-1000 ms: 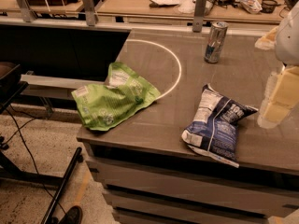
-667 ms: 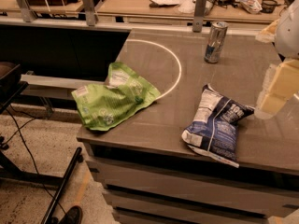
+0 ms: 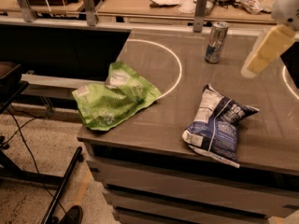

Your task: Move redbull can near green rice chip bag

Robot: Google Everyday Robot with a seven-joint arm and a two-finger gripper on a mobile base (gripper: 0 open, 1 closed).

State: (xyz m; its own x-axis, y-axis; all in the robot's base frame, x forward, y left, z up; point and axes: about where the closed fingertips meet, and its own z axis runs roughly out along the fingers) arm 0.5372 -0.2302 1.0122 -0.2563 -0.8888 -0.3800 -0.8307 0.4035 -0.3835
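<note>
The redbull can, slim, silver and blue, stands upright at the back of the grey table. The green rice chip bag lies flat at the table's front left corner, partly over the edge. My gripper is a pale yellow shape hanging at the right side of the view, above the table, to the right of the can and well apart from it. It holds nothing that I can see.
A dark blue and white chip bag lies at the table's front right. A white circle line is painted on the table between the can and the green bag. A cluttered bench runs behind.
The gripper has risen and moved a little left, toward the can's side. The can and both bags have not moved.
</note>
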